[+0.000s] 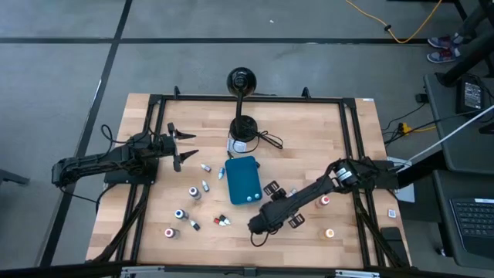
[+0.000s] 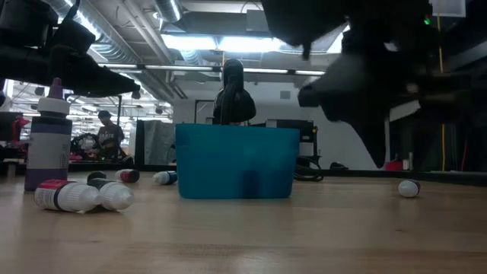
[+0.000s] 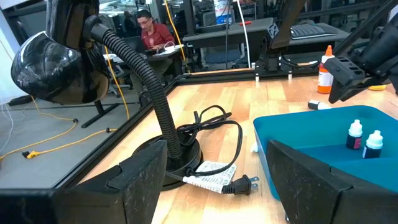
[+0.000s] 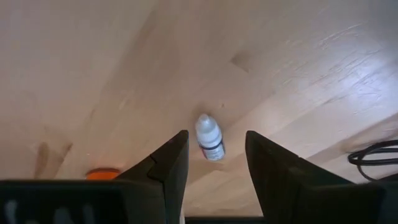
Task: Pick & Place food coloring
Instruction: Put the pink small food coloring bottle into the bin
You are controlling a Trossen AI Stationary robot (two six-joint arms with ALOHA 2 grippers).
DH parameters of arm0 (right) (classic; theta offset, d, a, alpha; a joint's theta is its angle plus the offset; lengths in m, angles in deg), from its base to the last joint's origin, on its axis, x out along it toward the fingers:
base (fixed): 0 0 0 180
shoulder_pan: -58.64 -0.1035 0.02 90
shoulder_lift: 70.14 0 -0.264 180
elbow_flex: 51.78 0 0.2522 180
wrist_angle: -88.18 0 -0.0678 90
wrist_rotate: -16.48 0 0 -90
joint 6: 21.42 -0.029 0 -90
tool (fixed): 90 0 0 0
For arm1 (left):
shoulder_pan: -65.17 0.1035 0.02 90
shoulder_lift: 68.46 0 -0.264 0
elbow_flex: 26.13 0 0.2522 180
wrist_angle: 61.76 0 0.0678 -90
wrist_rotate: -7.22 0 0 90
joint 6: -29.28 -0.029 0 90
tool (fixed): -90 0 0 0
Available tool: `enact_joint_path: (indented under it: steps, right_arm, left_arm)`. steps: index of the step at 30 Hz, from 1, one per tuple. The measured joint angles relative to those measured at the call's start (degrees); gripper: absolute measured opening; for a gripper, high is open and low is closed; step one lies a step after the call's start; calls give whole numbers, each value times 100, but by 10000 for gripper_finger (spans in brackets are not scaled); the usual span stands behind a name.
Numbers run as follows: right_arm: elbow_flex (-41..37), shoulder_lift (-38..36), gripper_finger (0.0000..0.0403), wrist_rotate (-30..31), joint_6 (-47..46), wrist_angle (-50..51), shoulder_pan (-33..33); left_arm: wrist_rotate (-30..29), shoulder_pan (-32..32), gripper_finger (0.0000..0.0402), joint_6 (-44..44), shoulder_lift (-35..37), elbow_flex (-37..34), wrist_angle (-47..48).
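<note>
Step in hand looks like approach for pick. My right gripper (image 4: 214,165) hangs over wood table (image 4: 93,56), fingers partly open, nothing held. Small food coloring bottle (image 4: 209,137) lies flat on its side right below gap. Next move, I guess: drop straight down, pinch round smooth plastic body carefully, could roll. Then carry to teal tray (image 1: 244,181). Left gripper (image 1: 182,147) waits, parted, near lamp (image 1: 241,81).

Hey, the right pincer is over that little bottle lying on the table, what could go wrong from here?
The bottle lies on its side, nearer one finger of the open right pincer, so the first touch might roll it away. Dropping it into the teal tray could topple the two bottles standing inside. The left pincer waits open at the table's left.
</note>
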Motion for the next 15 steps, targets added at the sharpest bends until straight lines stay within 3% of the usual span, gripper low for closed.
enact_joint_path:
  steps: [15]
  right_arm:
    - [-760, 7, 161, 350, 450, -556, -116]
  left_arm:
    - [0, 0, 269, 0, 2, 0, 0]
